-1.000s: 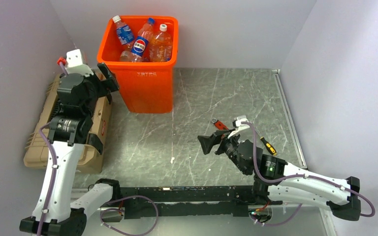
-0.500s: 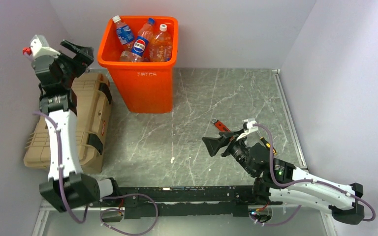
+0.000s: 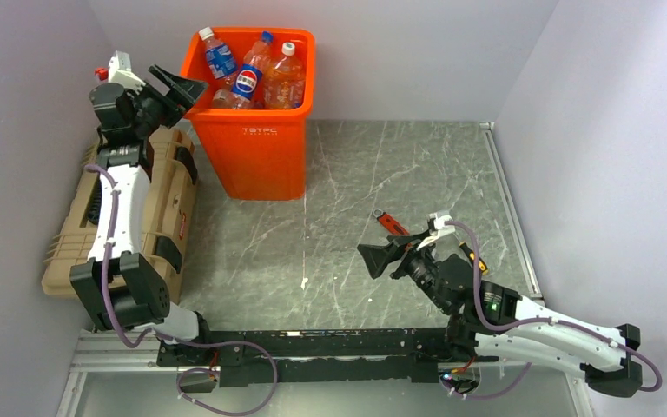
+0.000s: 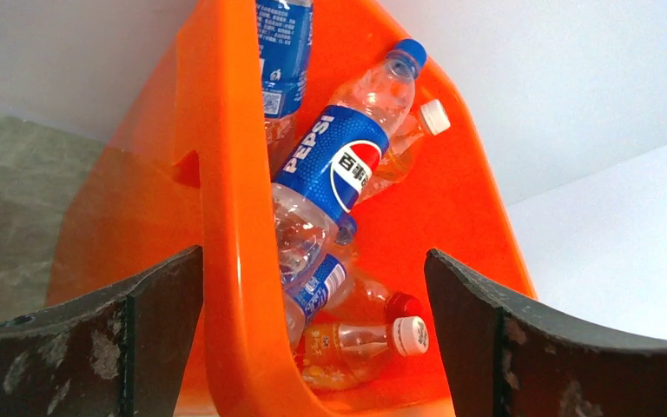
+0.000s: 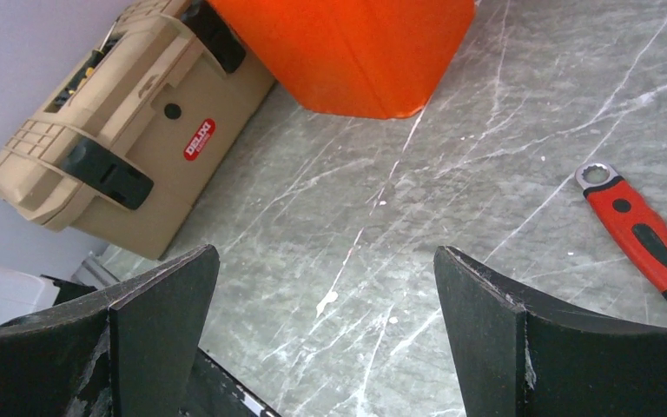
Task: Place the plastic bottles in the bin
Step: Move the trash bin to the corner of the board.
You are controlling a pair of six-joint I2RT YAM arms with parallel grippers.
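From above, my left gripper stands wide and empty at the left rim of the bin, with the plastic bottles just beyond it, inside.

Left wrist: the Pepsi bottle slants with its cap up and to the right.

Right wrist: my right gripper, also wide and empty, faces bare floor left of a wrench, well apart from the bin. Of my 2 arms, the left is nearer.

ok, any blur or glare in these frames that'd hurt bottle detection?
Top external: even soft light, sharp, no hard shadows around the bin. Left wrist: crisp, Pepsi bottle label legible, slight sheen on its clear plastic. Right wrist: sharp, toolbox logo readable, no motion blur.
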